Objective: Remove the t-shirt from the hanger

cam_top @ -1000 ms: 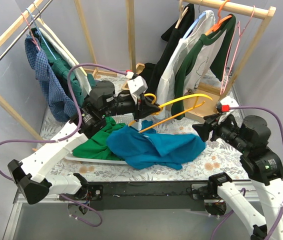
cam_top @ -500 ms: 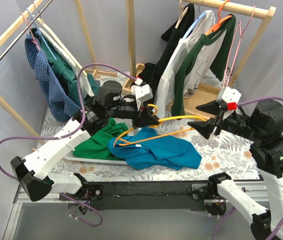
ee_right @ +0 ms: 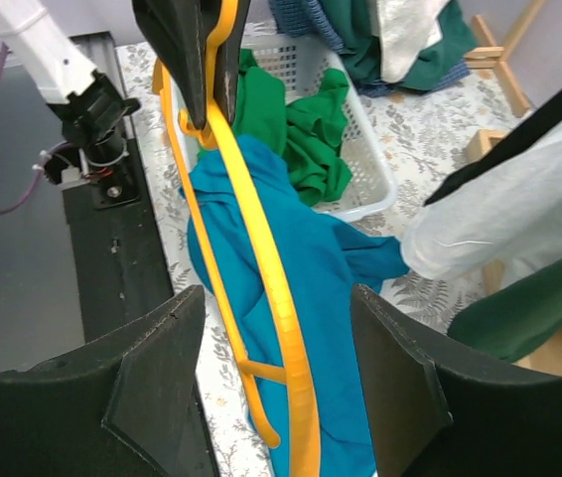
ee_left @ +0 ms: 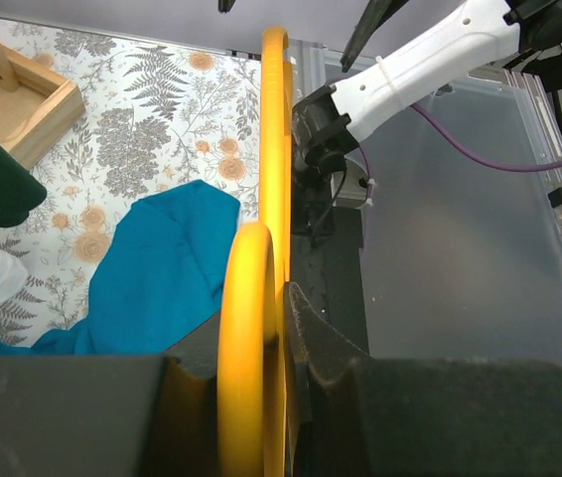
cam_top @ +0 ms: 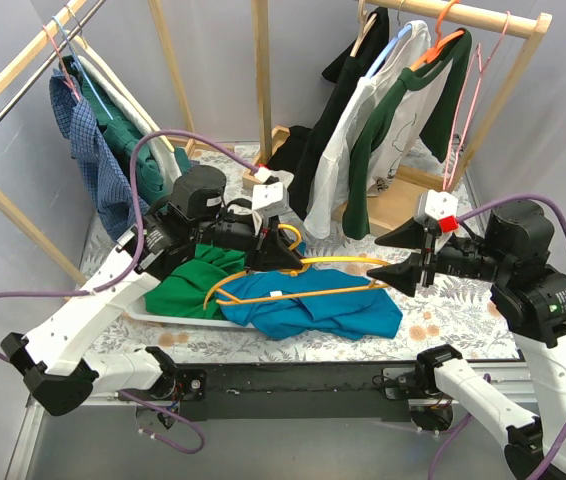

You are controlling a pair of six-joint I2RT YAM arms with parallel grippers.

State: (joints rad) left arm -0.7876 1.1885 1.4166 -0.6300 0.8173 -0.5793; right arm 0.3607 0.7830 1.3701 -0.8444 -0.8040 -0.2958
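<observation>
The yellow hanger (cam_top: 343,261) hangs level above the table, and it looks bare. My left gripper (cam_top: 285,252) is shut on it near its hook; in the left wrist view the hanger (ee_left: 261,298) is pinched between the jaws of that gripper (ee_left: 251,328). The blue t-shirt (cam_top: 333,310) lies crumpled on the table below, partly over the basket's edge. My right gripper (cam_top: 395,256) is open, with one finger on either side of the hanger's right end and not touching it. In the right wrist view the hanger (ee_right: 271,288) runs between the open gripper's (ee_right: 281,397) fingers, above the t-shirt (ee_right: 341,298).
A white basket (cam_top: 181,317) holding a green garment (cam_top: 198,280) sits at the left of the t-shirt. A wooden rack (cam_top: 463,15) with hung clothes (cam_top: 383,130) stands at the back right. Another rack with shirts (cam_top: 103,170) stands at the back left.
The hanger went from tilted up at the right to level and lower. My right gripper rose a little and now straddles the hanger's right end. The t-shirt stayed on the table.
</observation>
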